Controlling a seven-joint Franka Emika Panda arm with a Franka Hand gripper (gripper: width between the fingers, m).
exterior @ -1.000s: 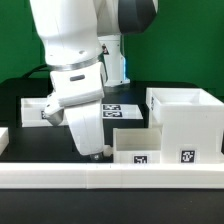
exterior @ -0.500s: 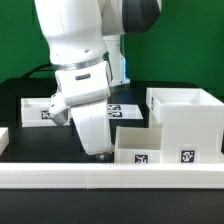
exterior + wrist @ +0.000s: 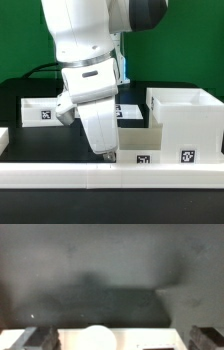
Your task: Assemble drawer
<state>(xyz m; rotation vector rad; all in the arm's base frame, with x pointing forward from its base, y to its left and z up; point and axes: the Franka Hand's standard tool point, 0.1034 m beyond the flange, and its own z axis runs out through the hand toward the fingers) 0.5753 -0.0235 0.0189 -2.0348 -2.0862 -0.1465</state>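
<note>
Hovering at front tray (image 3: 140, 151) edge, hand (image 3: 108, 154) spread wide; casing (image 3: 186, 128) just beside it; second tray (image 3: 38, 110) well apart.

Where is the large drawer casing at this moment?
In the exterior view the drawer casing stands at the right, with a shallow tray just to its left.

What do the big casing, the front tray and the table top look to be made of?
The casing: white, seemingly rigid plastic, matte with smooth, even walls. The front tray: same matte white plastic look, thin straight walls. The table top: black, dull, non-reflective; fabric or matte sheet, cannot tell which.
</note>
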